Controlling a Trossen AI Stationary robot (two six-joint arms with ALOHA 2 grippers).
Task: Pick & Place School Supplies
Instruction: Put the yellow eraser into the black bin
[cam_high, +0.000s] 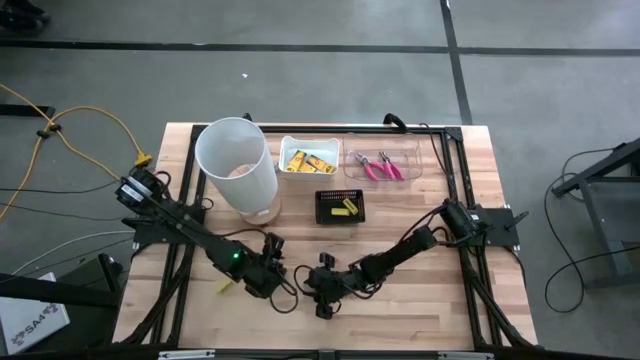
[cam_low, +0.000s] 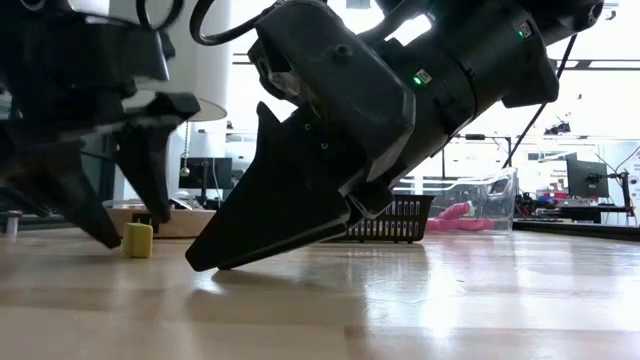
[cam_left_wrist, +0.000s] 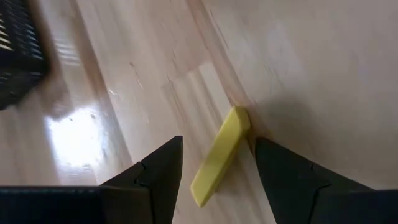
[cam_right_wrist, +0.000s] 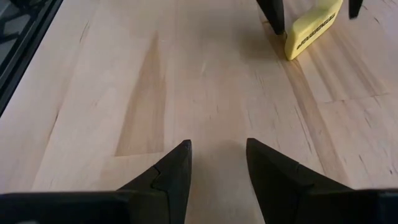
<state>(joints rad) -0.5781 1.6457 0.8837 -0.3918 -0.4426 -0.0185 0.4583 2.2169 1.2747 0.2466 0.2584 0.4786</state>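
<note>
Both grippers sit low near the table's (cam_high: 470, 200) near edge: left (cam_high: 272, 268), right (cam_high: 322, 290), close together.

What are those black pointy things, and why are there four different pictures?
They belong to a robot with two arms at a wooden table. Each arm ends in a gripper, two fingers that pinch. One camera looks down from above, one sits low at table height, and one rides on each wrist. The left gripper is open, its fingers on either side of a yellow eraser lying on the table, not yet pinching it. The right gripper is open and empty, low over bare wood nearby. Farther back stand a tall white bin, a white box of yellow packets, a clear box with pink-handled pliers, and a small black tray.
</note>
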